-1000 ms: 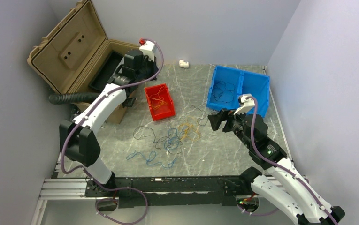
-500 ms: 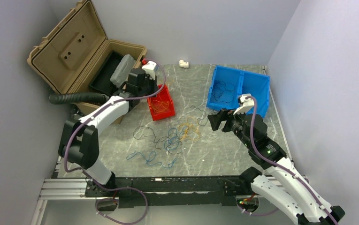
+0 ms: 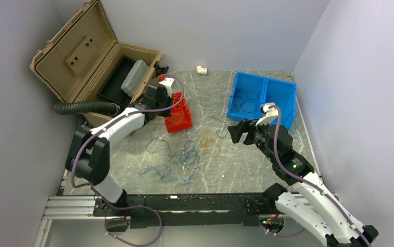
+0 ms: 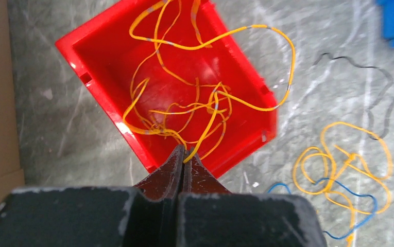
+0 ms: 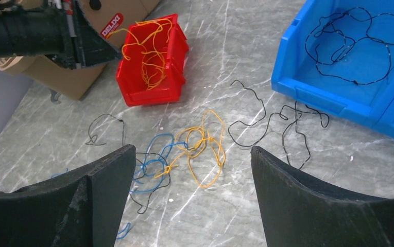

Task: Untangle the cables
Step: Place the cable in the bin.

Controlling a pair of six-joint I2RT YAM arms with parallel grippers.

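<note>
Orange-yellow cable (image 4: pixel 205 110) is pinched in the closed left end effector (image 4: pixel 184 154), its loops lying in the red bin (image 4: pixel 97 56) directly below. The loose tangle (image 3: pixel 189 152) lies mid-table, just ahead of the wide-open right end effector (image 5: pixel 190 152), the nearer arm.

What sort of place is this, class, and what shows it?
Likely a robotics lab workcell: left arm and right arm bolted at a plain-walled table, red bin, blue bin, loose cables.
</note>
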